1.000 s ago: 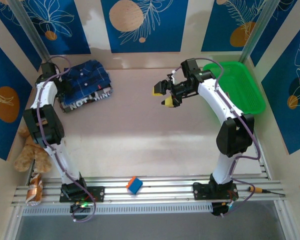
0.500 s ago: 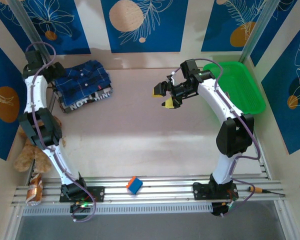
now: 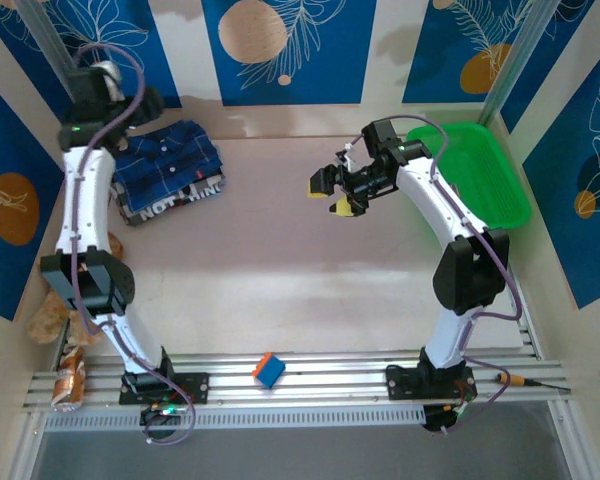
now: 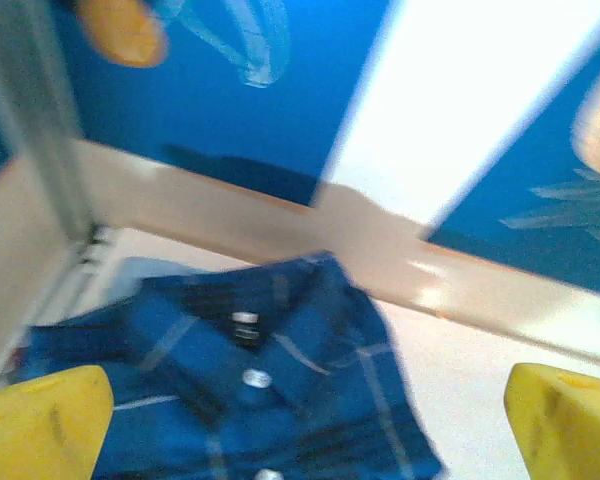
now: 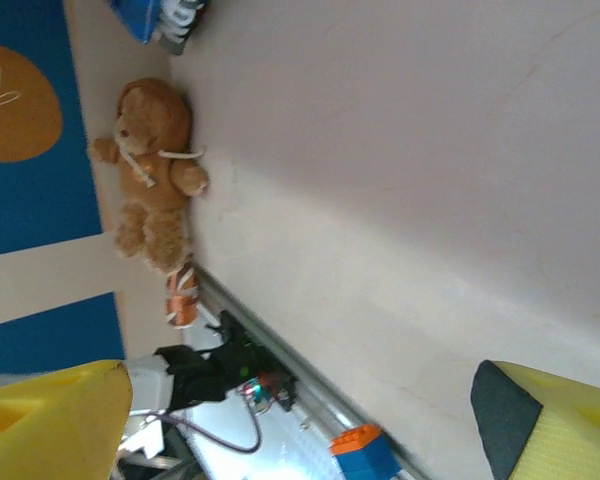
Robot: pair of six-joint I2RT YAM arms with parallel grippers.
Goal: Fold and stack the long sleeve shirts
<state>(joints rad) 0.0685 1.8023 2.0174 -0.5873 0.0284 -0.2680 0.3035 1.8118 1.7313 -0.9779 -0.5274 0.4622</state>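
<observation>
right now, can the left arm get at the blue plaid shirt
Probably yes. The left hand hangs open above the blue plaid shirt, which lies on top of the lettered shirt in the far left corner; its wrist view shows the collar with nothing between.

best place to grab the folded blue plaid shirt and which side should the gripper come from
Probably the near right edge of the blue plaid shirt, coming from the open table side. It lies folded flat on the lettered shirt, tucked into the corner, with walls close behind and to its left, so only that side gives room.
</observation>
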